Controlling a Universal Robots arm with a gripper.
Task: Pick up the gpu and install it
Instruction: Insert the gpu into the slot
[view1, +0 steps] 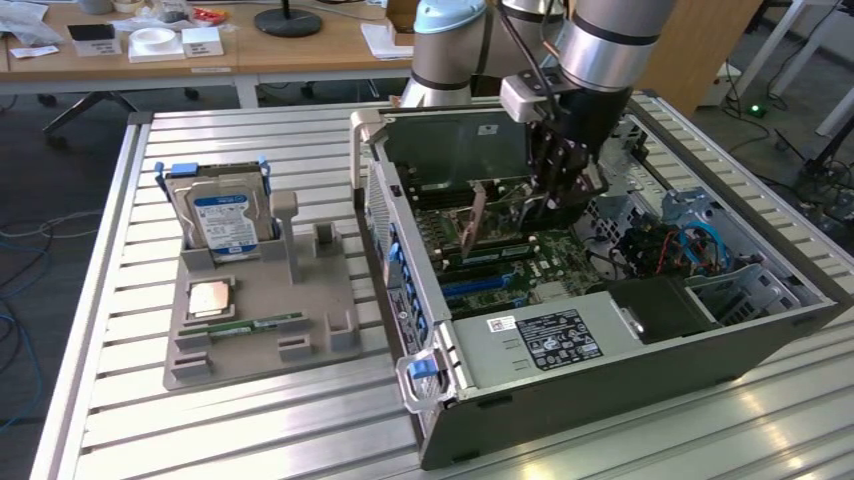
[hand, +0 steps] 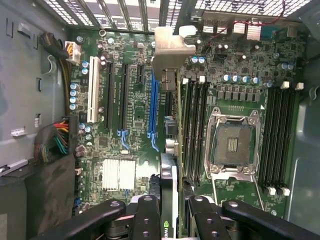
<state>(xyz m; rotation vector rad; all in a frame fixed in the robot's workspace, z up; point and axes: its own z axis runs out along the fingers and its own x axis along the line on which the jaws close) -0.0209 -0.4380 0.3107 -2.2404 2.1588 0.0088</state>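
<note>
the jaws, nearest the wrist camera, are clamped on the gpu (hand: 169, 170), held edge-on above the blue slot (hand: 153, 107). the exterior view adds the open case (view1: 641, 350) walling it in, and a hard drive (view1: 224, 220) on the desk (view1: 267, 430), at the exterior view's left.

1. The grey metal computer case (view1: 667, 365) lies open-topped at the exterior view's centre right, so entry is from above, between its walls.
2. Mid-case, the black-fingered gripper (view1: 561, 195), clamped on the thin green gpu card (hand: 169, 172), occupies the gap over the expansion slots.
3. A black labelled power-supply box (view1: 554, 335) blocks the case's lower centre.
4. Blue cables (view1: 694, 240) crowd its right.
5. The slatted aluminium table (view1: 267, 430) gives passage at lower left, below the grey fixture tray (view1: 267, 320).
</note>
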